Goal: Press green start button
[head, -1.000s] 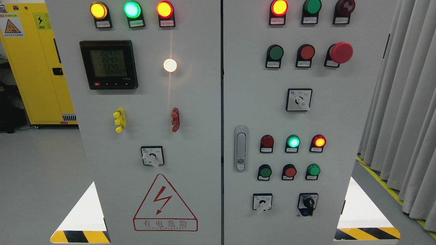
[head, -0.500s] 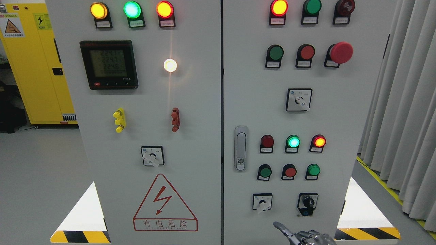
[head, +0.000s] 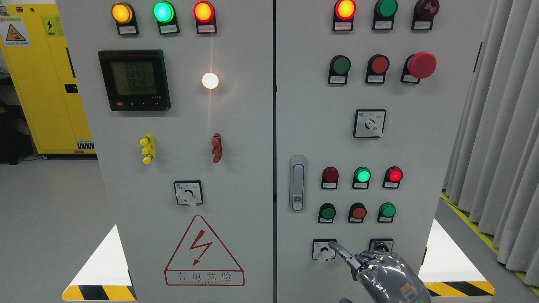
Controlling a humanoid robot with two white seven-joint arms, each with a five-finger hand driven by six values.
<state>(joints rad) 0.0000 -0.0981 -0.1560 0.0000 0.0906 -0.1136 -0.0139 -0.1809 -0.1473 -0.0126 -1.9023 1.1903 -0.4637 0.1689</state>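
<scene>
Since the earlier frame the right hand (head: pixel 381 269) has risen from the bottom edge, now covering the key switch (head: pixel 381 244). Its index finger (head: pixel 342 252) points up-left, other fingers curled, gripping nothing. Left of the key switch sits a rotary selector (head: pixel 323 249); green buttons (head: pixel 327 212) (head: pixel 387 209) lie above it, untouched.

The big cabinet (head: pixel 236 126) is light grey. Its top lamps (head: pixel 163 11) glow yellow, green and red. The round buttons (head: pixel 340 65) are green and red. The warning triangle (head: pixel 204 251) is red. The stripes (head: pixel 99 292) are yellow and black. The side cabinet (head: pixel 40 84) is yellow. The curtain (head: pixel 501 126) is pale grey. The right hand (head: pixel 381 273) is silver grey.
</scene>
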